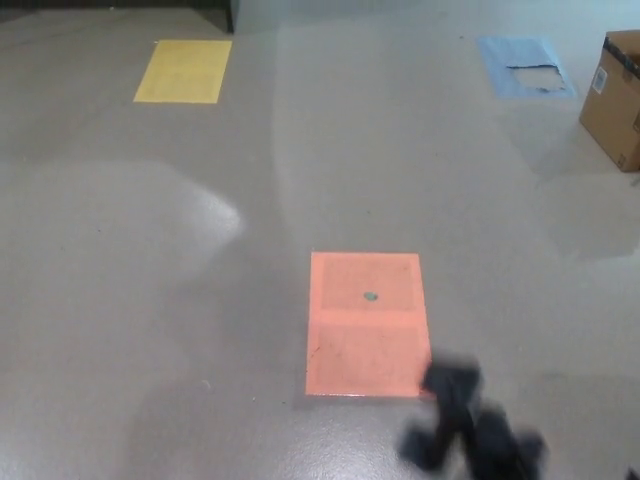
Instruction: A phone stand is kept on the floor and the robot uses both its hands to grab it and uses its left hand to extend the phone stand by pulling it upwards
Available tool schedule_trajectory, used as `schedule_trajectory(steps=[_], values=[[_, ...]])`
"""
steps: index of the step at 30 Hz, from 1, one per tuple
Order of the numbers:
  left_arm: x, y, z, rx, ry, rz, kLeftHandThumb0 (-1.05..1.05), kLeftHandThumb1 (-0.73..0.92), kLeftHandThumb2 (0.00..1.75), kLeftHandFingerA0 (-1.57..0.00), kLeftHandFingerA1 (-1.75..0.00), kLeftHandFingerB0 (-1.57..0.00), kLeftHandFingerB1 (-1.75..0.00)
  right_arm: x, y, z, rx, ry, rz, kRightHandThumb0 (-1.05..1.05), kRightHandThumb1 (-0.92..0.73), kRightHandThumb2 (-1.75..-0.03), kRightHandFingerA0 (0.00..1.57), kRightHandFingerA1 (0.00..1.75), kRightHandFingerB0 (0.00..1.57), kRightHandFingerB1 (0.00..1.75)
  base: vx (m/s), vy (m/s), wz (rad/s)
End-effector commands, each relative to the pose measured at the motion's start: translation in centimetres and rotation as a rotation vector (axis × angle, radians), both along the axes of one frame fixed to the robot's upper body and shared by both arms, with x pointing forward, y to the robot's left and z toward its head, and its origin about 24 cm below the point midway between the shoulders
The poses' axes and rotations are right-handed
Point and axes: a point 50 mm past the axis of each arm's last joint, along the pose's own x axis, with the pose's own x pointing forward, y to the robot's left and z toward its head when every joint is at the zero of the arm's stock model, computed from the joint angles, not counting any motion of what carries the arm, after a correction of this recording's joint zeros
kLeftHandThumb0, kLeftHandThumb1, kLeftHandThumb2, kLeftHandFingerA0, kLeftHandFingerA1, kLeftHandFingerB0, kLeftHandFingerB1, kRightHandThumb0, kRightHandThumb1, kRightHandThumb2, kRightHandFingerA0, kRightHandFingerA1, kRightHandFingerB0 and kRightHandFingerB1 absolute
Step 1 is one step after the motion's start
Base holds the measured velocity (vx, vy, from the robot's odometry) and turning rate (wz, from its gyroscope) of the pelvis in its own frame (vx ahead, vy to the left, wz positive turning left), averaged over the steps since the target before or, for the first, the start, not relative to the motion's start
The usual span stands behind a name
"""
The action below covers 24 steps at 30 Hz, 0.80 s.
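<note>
An orange sheet (367, 323) lies mid-floor (150, 300), a yellow sheet (183, 70) and blue sheet (525, 66) far off, a box (615, 96) at right. The stand (468, 432), black and blurred, sits low by the orange sheet's near right corner. Neither robot hand shows.

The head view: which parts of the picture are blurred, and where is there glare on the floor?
In the head view, the black phone stand at the bottom edge is smeared by motion blur, its shape hard to read; the orange sheet, yellow sheet and cardboard box look sharp; a pale patch of glare lies on the floor, left of centre.
</note>
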Motion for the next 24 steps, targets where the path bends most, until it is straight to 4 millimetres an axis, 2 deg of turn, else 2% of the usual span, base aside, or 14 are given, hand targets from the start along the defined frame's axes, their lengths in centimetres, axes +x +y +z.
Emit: schedule_trajectory(steps=[1,3,8,14,15,18,19,20,21,24], values=[[-5.8,2.9,3.0,0.278,-0.353,-0.234,-0.39,0.33,0.97,0.0,-0.49,0.0,-0.47,-8.3,-1.8,2.7,-0.158,-0.031,0.153,-1.05,-0.6,-0.98,0.0,0.1,0.0,0.14,0.0,0.0,0.0],[-5.8,2.7,2.1,0.285,-0.32,-0.234,-0.39,0.29,0.95,0.0,-0.49,0.0,-0.48,-8.8,-1.9,2.5,-0.127,-0.022,0.13,-1.05,-0.6,-0.98,0.0,0.07,0.0,0.14,0.0,0.0,0.0],[-6.0,2.7,1.9,0.282,-0.31,-0.23,-0.4,0.26,0.94,0.0,-0.49,0.0,-0.47,-8.7,-2.0,2.3,-0.131,-0.019,0.133,-1.05,-0.61,-1.0,0.0,0.1,0.0,0.15,0.0,0.0,0.0],[-5.7,3.1,1.7,0.301,-0.307,-0.232,-0.39,0.28,0.95,0.0,-0.49,0.0,-0.47,-8.5,-2.0,2.0,-0.116,-0.028,0.116,-1.05,-0.6,-0.97,0.0,0.05,0.0,0.09,0.0,0.0,0.0],[-5.7,3.2,1.6,0.297,-0.307,-0.231,-0.39,0.28,0.94,0.0,-0.49,0.0,-0.47,-8.4,-2.0,1.9,-0.119,-0.029,0.115,-1.0,-0.57,-0.98,0.0,0.12,0.0,0.18,0.0,0.0,0.0],[-5.5,3.4,1.6,0.298,-0.322,-0.238,-0.39,0.28,0.94,0.0,-0.49,0.0,-0.47,-8.2,-2.1,1.7,-0.121,-0.039,0.111,-1.04,-0.6,-0.99,0.0,0.09,0.0,0.13,0.0,0.0,0.0],[-5.3,3.4,1.6,0.304,-0.329,-0.238,-0.39,0.27,0.94,0.0,-0.49,0.0,-0.47,-8.1,-2.1,1.7,-0.121,-0.037,0.111,-1.02,-0.58,-0.99,0.0,0.12,0.0,0.17,0.0,0.0,0.0],[-5.3,3.4,1.6,0.309,-0.333,-0.239,-0.39,0.28,0.94,0.0,-0.49,0.0,-0.47,-8.1,-2.0,1.8,-0.115,-0.03,0.109,-1.01,-0.48,-0.8,0.0,0.09,0.0,0.0,0.0,0.0,0.0],[-5.3,3.4,1.6,0.31,-0.332,-0.24,-0.39,0.28,0.94,0.0,-0.49,0.0,-0.47,-8.1,-1.9,1.9,-0.116,-0.026,0.111,-1.05,-0.6,-1.01,0.0,0.12,0.0,0.16,0.0,0.0,0.0],[-5.4,3.4,1.6,0.304,-0.341,-0.24,-0.39,0.29,0.95,0.0,-0.49,0.0,-0.47,-8.1,-2.1,1.8,-0.123,-0.025,0.118,-1.02,-0.58,-0.98,0.0,0.11,0.0,0.17,0.0,0.0,0.0]])
